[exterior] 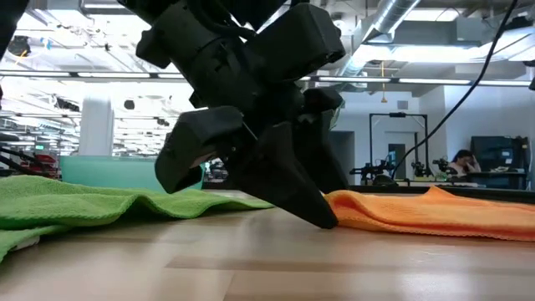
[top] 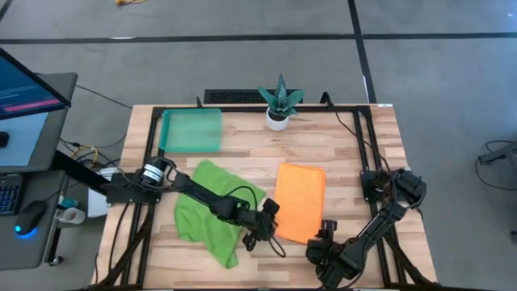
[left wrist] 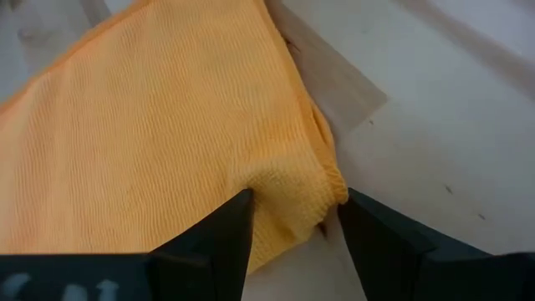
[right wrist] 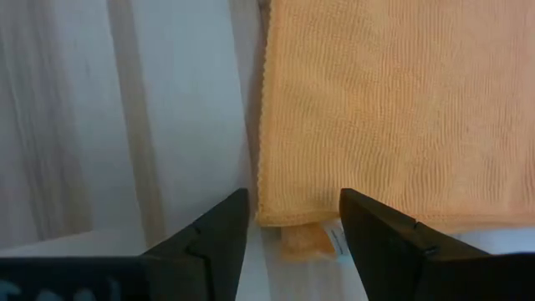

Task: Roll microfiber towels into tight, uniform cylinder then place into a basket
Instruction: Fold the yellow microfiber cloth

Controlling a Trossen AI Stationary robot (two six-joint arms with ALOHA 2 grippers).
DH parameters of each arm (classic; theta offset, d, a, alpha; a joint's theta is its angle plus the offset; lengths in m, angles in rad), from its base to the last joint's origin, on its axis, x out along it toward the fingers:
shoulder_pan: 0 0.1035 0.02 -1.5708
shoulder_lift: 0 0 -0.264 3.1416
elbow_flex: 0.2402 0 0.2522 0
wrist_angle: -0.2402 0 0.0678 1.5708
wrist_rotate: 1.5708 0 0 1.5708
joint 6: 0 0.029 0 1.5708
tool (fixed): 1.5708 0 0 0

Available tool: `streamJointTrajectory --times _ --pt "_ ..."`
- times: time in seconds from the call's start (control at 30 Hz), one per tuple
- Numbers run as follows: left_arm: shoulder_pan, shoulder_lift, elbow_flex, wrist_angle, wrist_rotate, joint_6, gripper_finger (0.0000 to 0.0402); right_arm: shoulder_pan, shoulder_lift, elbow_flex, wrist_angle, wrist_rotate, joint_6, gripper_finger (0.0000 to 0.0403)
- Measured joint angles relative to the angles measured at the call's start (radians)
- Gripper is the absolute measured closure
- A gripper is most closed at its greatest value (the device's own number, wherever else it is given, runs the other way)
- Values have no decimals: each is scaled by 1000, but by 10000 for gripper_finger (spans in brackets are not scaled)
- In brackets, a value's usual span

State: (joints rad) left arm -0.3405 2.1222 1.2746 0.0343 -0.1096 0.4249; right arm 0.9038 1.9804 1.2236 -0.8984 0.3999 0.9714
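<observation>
The orange towel [top: 300, 202] lies flat right of the table's middle. The lime green towel [top: 212, 212] lies rumpled to its left. The teal basket [top: 191, 131] stands at the far left. My left gripper [top: 260, 236] is open, slanting down at the orange towel's near left corner [left wrist: 328, 186], which sits between its fingers [left wrist: 292, 209]. My right gripper [top: 321, 236] is open over the towel's near right corner [right wrist: 269, 216]; the near edge and a small white tag [right wrist: 334, 239] show between its fingers [right wrist: 292, 209]. My left gripper comes slanting down from the table's left, one finger [left wrist: 234, 219] over the orange towel's edge and the other [left wrist: 368, 226] over bare wood beside the corner. In the low view a fingertip [exterior: 324, 219] reaches the tabletop at the towel's edge. Whether it touches the cloth I cannot tell.
A small white pot with a spiky green plant [top: 279, 105] stands at the far edge, middle. Bare wood lies near the front edge [exterior: 276, 259] and right of the orange towel [top: 355, 153]. A black frame [top: 153, 121] runs round the table.
</observation>
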Motion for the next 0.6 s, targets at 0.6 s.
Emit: streamJointTrajectory --times 0.6 --pt "-1 5 0 6 -62 -18 229 -27 0 -42 -20 12 24 339"
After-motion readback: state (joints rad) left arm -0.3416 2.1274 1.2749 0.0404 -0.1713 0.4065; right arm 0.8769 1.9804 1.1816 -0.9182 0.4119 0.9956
